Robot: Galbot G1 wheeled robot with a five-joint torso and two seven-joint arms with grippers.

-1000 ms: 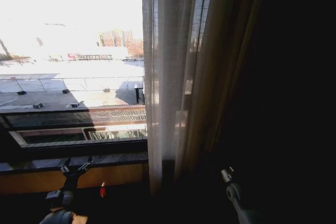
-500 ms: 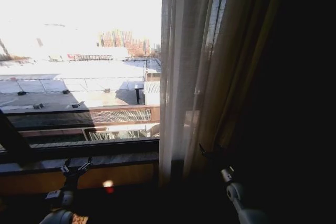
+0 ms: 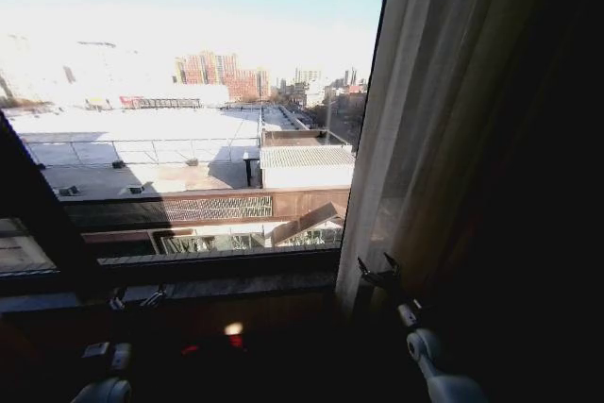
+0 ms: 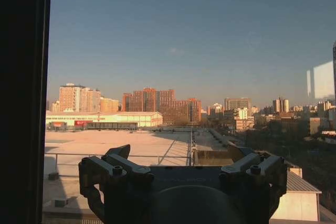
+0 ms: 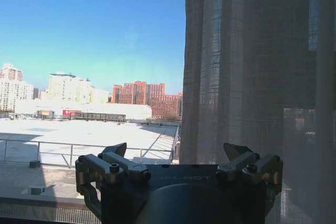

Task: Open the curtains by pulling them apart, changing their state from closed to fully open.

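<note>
Curtains (image 3: 415,139) bunched at window right; glass largely exposed.
Right claw (image 3: 379,274) spread wide beside the hem, left claw (image 4: 181,174) wide, low at the sill. Fabric light, limp, sheer; pinch a pleat edge.

Curtains (image 3: 415,139) cut off top, right; lower hem lost in shadow.

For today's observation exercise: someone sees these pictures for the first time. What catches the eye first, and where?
The bright window with sunlit rooftops and blue sky fills the head view's left and centre. The sheer curtains hang bunched at the right. Low down, the right gripper sits by the curtains' inner edge, fingers open, and the left gripper by the sill.
</note>
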